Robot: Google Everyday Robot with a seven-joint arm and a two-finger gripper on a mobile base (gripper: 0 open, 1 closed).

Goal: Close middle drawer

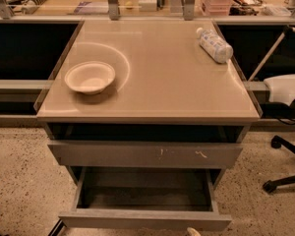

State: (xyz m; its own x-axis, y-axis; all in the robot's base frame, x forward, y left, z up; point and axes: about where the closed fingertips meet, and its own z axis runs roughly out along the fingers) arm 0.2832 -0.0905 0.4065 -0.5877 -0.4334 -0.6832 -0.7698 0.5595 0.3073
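Observation:
The middle drawer [145, 219] stands pulled far out below the cabinet's top. Its plain grey front panel is near the bottom edge of the camera view, and its box-like grey interior [146, 191] looks empty. Above it is the taller grey drawer front with pale scratch marks [145, 154], nearly shut. Of my gripper [192, 231] only a small pale tip shows at the bottom edge, just in front of the middle drawer's front panel, right of centre.
On the beige tabletop [157, 77] a white bowl [90, 76] sits at the left and a plastic bottle [214, 44] lies at the back right. An office chair [287, 132] stands to the right. The floor [24, 181] is speckled.

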